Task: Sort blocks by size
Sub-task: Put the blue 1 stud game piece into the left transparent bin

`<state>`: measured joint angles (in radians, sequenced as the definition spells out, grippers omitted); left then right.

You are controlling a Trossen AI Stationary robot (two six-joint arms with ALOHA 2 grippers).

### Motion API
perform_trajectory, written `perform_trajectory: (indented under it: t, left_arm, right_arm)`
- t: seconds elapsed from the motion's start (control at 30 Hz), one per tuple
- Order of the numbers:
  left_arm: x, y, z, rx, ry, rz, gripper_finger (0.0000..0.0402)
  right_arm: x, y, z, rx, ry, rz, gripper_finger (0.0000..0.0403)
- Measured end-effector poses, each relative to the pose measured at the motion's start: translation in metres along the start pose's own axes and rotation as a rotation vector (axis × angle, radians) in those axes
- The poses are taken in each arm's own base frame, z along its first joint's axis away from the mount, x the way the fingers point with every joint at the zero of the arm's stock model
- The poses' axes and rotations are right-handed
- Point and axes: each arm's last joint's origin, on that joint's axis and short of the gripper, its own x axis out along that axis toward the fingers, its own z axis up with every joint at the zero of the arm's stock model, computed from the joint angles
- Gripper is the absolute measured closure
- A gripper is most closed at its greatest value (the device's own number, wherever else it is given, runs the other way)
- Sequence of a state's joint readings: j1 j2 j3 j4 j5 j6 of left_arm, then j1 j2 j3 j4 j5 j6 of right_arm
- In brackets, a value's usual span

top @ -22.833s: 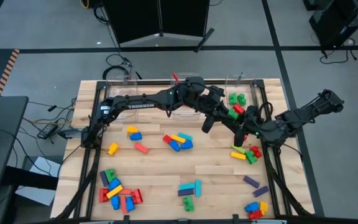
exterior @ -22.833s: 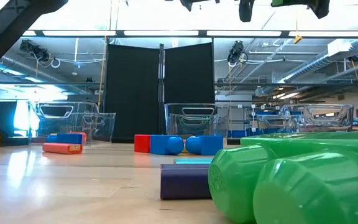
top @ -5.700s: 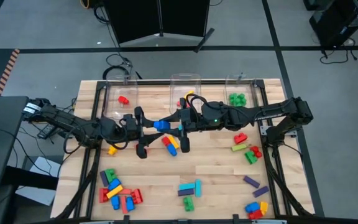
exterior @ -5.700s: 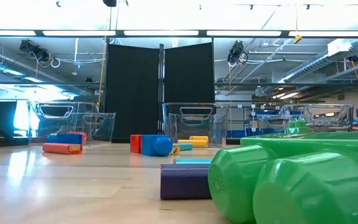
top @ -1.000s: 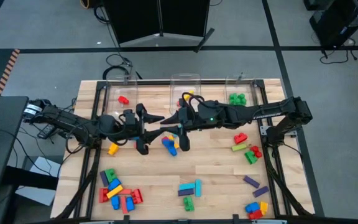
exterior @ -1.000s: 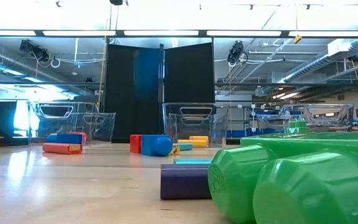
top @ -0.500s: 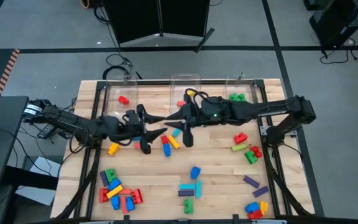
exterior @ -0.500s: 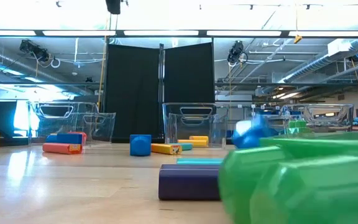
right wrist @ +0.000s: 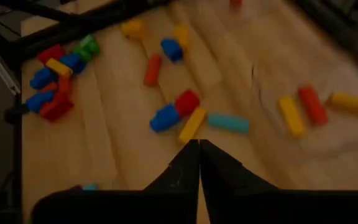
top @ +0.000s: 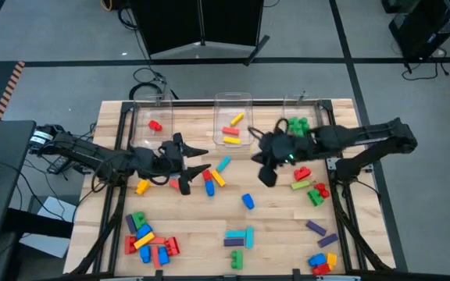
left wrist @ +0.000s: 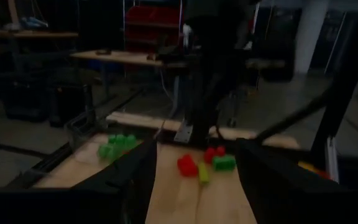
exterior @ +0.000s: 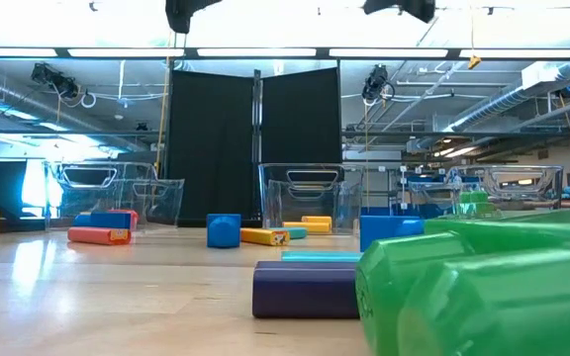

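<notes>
Coloured blocks lie scattered over the wooden table (top: 280, 226). A lone blue block (top: 247, 200) rests flat near the middle, and shows in the low view (exterior: 391, 232) too. A red-and-blue pair (top: 207, 182), a yellow block (top: 219, 178) and a cyan block (top: 223, 164) lie just right of my left gripper (top: 200, 159), which hangs level and open with nothing between its fingers (left wrist: 194, 186). My right gripper (top: 266, 178) hangs right of centre, slanting down, shut on nothing (right wrist: 199, 152).
Three clear bins stand along the far edge: the left (top: 151, 117) holds a red block, the middle (top: 233, 119) yellow and red ones, the right (top: 299, 115) green ones. Block clusters lie near left (top: 147, 238), near middle (top: 239, 238), and right (top: 309, 190).
My right gripper has swung from the table's middle toward the right edge, tipping downward and shutting. The blue block has dropped onto the table and tumbled to rest near the middle. The small pile by my left gripper got knocked apart. My left gripper has stayed open.
</notes>
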<state>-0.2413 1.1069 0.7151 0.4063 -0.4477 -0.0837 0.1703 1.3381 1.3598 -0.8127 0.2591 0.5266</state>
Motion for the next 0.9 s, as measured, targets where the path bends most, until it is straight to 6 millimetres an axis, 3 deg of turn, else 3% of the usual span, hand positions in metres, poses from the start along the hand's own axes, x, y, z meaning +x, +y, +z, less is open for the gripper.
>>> perform_trajectory:
  t: [0.13,0.27,0.47,0.7,0.9]
  left_arm:
    - [0.004,-0.002,-0.006,0.041,0.089,0.01,0.0177]
    - [0.017,-0.006,-0.003,0.086,0.188,-0.016,0.0177]
    - [0.053,-0.01,0.0,0.172,0.405,-0.088,0.0177]
    - [0.107,-0.02,-0.016,0.354,0.622,-0.305,0.0177]
    - [0.15,-0.032,-0.05,0.507,0.706,-0.456,0.0177]
  right_arm:
    - [-0.003,0.003,-0.038,0.101,0.022,0.012,0.0395]
    - [-0.001,0.007,-0.074,0.22,0.053,0.034,0.0382]
    - [0.003,0.015,-0.115,0.315,0.128,0.033,0.0384]
    - [-0.002,0.025,-0.129,0.321,0.136,0.047,0.0393]
    - [-0.006,0.03,-0.135,0.319,0.127,0.056,0.0383]
